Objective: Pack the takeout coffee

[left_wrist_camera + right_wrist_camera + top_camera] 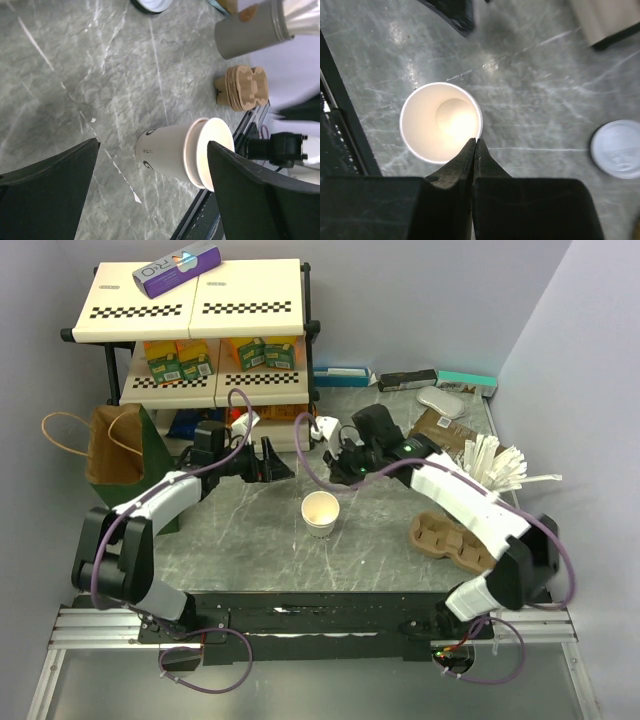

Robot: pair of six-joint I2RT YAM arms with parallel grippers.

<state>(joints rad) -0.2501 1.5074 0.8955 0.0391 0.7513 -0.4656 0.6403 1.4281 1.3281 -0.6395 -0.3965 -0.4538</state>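
Hovering empty, right hand [475, 141] has fingers pressed together; small white tapered paper cup [440, 122] stands upright on grey marbled table [545, 90] just past its tips; left hand [153, 144] spread wide, same cup ahead of its gap, untouched.

The grey marbled table [240, 530] carries a white paper cup [320, 512] standing upright near its middle. A brown pulp cup tray [452, 540] lies to the cup's right. A white lid [616, 148] lies flat, apart from the cup.
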